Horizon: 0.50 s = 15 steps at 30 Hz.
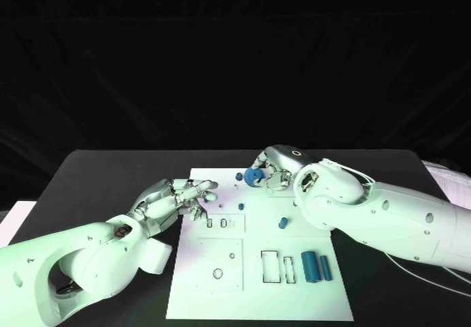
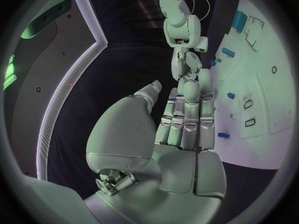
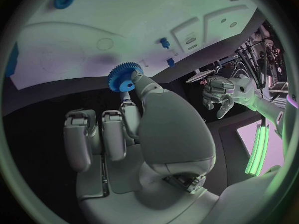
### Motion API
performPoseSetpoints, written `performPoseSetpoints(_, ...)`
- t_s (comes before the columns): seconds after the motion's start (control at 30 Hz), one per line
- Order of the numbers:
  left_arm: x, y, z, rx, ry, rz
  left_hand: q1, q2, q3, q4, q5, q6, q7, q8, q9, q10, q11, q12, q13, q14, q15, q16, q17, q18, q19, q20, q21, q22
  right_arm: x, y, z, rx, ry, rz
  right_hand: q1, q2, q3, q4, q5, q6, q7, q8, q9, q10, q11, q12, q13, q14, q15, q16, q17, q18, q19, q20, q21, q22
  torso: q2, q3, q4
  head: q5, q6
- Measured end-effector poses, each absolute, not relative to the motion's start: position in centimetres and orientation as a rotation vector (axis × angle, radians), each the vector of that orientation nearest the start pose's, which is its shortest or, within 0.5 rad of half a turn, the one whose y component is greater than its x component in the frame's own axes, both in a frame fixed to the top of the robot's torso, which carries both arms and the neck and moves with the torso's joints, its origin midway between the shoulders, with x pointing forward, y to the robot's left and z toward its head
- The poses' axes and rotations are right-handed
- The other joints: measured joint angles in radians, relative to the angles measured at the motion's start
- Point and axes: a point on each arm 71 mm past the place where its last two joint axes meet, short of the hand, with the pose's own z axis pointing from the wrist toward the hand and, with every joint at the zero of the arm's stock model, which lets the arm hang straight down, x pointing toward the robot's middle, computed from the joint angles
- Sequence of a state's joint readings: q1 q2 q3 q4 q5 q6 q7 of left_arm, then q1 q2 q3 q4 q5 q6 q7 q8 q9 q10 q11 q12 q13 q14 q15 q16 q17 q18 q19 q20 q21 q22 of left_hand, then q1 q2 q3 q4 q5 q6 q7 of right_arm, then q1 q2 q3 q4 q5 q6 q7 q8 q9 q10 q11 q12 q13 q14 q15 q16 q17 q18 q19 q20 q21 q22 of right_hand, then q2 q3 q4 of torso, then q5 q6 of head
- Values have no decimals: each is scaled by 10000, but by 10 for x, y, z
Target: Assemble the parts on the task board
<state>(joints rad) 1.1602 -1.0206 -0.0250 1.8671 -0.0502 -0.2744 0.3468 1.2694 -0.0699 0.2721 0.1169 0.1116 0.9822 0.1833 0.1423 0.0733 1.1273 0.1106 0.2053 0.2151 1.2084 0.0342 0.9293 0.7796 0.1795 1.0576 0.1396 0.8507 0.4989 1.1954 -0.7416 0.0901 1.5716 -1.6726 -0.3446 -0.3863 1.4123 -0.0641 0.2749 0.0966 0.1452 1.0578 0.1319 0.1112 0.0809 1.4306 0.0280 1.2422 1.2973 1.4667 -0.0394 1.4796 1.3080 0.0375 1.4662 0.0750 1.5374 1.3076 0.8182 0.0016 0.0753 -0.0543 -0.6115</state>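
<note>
Black table (image 1: 108, 177), dark backdrop | right hand (image 1: 278, 163): pinches blue gear (image 1: 254, 176) over the far edge of the task board (image 1: 257, 300) | left hand (image 1: 180, 196): holds nothing, fingers loosely extended at the board's left edge | board: small blue peg (image 1: 282, 222) mid-board; two blue bars (image 1: 315, 266) lying near the right edge

Black table (image 1: 108, 177) under everything, matte top; black curtain backdrop (image 1: 235, 68) behind its far edge (folds faintly visible); pale white object (image 1: 450, 174) at far right edge, unclear what it is
</note>
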Motion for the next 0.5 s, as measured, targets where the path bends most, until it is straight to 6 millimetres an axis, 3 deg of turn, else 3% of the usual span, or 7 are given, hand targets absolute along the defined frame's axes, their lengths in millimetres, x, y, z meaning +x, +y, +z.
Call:
performPoseSetpoints(0.27, 412, 189, -163, -10650, 15742, -17142, 0, 0, 0, 0, 0, 0, 0, 0, 0, 0, 0, 0, -1, 0, 0, 0, -4, -1, 0, 0, 0, 6, 492, -115, -136, -1638, 14903, 5548, -69, 39, 13, -10, -4, 0, 0, -86, -1, -1, 1, -1, 1, 0, 0, -24, -1, 0, 0, 0, 0, 5, 9, 0, -8, 60, -24)
performPoseSetpoints(0.5, 412, 188, -163, -10637, 15761, -17175, 0, 0, 0, 0, 0, 0, 0, 0, 0, 0, 0, 0, -1, 0, 0, 0, -4, 0, 0, 0, 0, 5, 496, -102, -144, -1806, 15074, 5544, -177, 7, 71, 13, -9, 0, 0, -156, -1, -1, 2, -51, -1, 0, 0, -42, -2, 0, 0, 1, 0, 4, 9, -1, -7, 59, -58)
